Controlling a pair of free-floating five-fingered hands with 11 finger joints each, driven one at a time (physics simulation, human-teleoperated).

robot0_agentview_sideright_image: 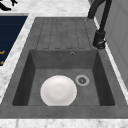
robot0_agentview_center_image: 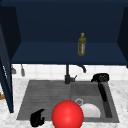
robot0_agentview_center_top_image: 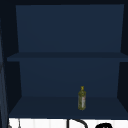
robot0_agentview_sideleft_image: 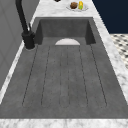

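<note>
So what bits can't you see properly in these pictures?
- White plate: front view, the red ball covers its left part.
- Left hand: front view, just a dark shape near the bottom edge.
- Right hand: its fingers blur into a dark shape.
- Food on the far dish: left side view, too small to name.

Open navy wall cabinet (robot0_agentview_center_top_image: 67,75), seemingly white-tiled wall (robot0_agentview_center_image: 50,71), marble counter (robot0_agentview_sideleft_image: 110,50).
</note>
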